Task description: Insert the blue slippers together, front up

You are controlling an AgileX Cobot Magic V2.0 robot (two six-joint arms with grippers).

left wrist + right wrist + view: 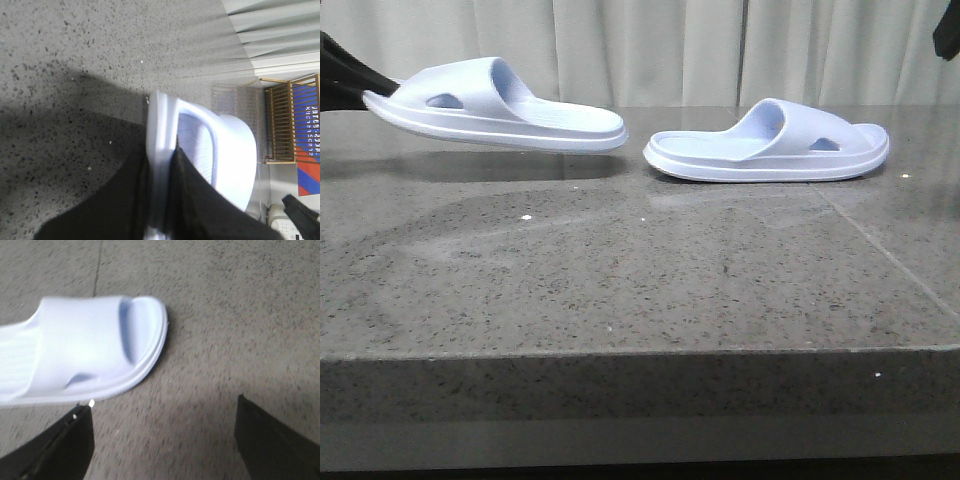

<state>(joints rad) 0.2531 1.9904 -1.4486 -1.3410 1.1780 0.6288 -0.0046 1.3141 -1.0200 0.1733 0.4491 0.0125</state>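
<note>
Resting flat on table [620, 290]: right slipper [770, 145]. Hanging above table, close by: left slipper [495, 105], toe pinched by left gripper [162, 190]. Right gripper [160, 437] gaping wide near toe. Lifting step; next, likely grabbing and nesting.

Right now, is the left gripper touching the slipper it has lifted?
Touching. The left wrist view shows the left gripper with its dark fingers pressed on both sides of the lifted slipper at its sole edge, no gap visible.

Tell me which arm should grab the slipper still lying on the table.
Right. The right gripper is open just beside the resting slipper, while the left gripper is shut on the lifted slipper.
</note>
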